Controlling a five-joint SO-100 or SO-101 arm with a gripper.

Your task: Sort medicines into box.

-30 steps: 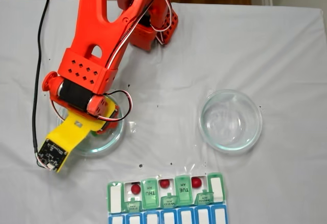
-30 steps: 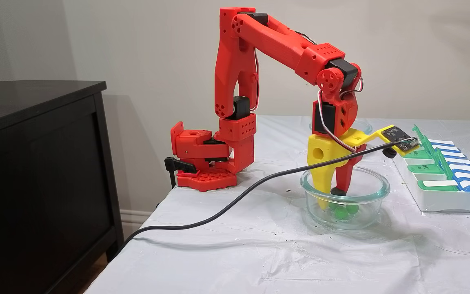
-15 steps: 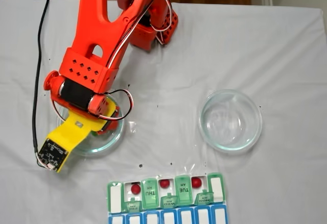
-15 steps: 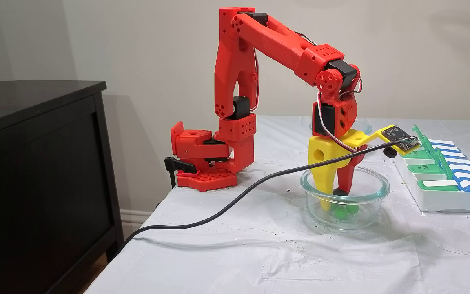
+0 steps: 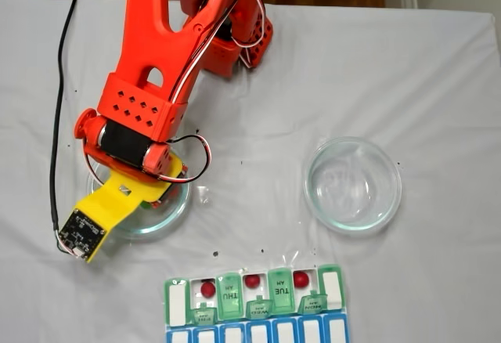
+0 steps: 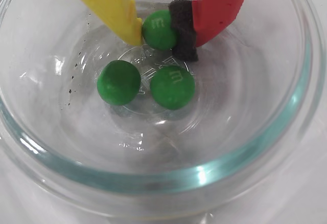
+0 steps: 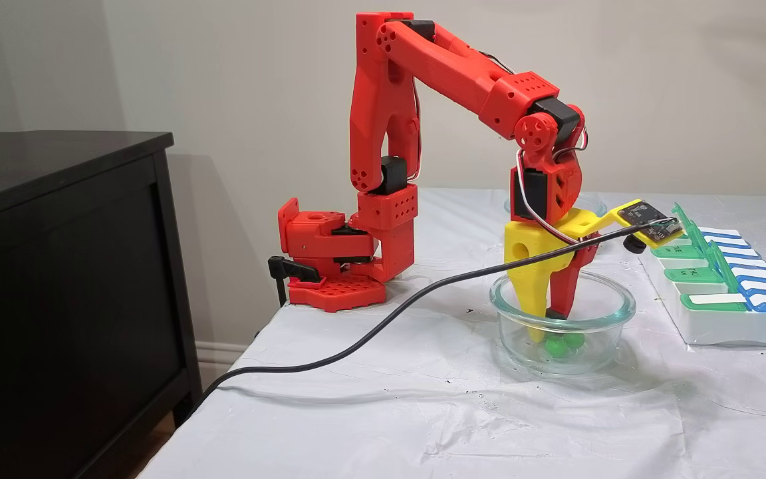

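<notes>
In the wrist view my gripper (image 6: 159, 34) is shut on one green medicine (image 6: 159, 25), pinched between the yellow finger (image 6: 115, 4) and the red finger's black pad (image 6: 184, 32). Two more green medicines (image 6: 118, 82) (image 6: 172, 86) lie on the glass dish's (image 6: 286, 132) floor just below. From the side, the gripper (image 7: 546, 322) reaches down into that dish (image 7: 616, 313). The box (image 5: 176, 302) sits at the near edge, lids raised, with three red medicines (image 5: 207, 288) (image 5: 252, 281) (image 5: 300, 279) in separate green-row compartments.
A second, empty glass dish (image 5: 395, 186) stands to the right on the white cloth. A black cable (image 7: 356, 346) runs from the wrist camera across the table's left side. A dark cabinet (image 7: 57, 266) stands beside the table.
The fingers have drawn together inside the dish and now pinch a green medicine. The wrist has shifted slightly.
</notes>
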